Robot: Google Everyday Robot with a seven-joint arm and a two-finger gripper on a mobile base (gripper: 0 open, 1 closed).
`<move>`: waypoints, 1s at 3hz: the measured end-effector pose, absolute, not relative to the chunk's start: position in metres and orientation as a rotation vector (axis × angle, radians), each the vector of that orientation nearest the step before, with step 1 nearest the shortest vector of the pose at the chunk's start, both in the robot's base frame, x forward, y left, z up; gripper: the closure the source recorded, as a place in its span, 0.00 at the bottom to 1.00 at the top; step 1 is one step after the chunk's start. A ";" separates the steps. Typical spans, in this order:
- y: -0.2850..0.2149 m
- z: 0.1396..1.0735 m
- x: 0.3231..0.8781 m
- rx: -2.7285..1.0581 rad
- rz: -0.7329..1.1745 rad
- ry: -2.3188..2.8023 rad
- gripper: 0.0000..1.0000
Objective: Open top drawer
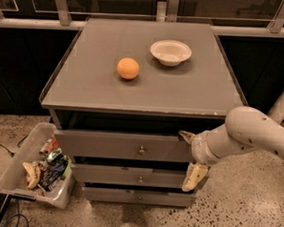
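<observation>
The top drawer is the widest grey front under the cabinet top, with a small round metal knob at its centre. None of its inside shows. My gripper is at the right end of that drawer front, on a white arm coming in from the right. It is open: one cream finger points left at the drawer's upper right corner, and the other finger hangs below, in front of the middle drawer.
An orange and a white bowl sit on the grey cabinet top. A bottom drawer lies below. A clear bin of trash stands on the floor at the left, with cables beside it.
</observation>
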State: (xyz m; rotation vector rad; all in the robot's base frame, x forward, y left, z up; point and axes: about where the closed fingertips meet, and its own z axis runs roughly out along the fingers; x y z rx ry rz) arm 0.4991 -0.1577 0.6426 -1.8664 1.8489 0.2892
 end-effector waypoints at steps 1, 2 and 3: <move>-0.157 0.636 0.511 -1.872 0.285 1.853 0.00; -0.154 0.638 0.526 -1.880 0.268 1.845 0.00; -0.154 0.639 0.526 -1.880 0.268 1.845 0.18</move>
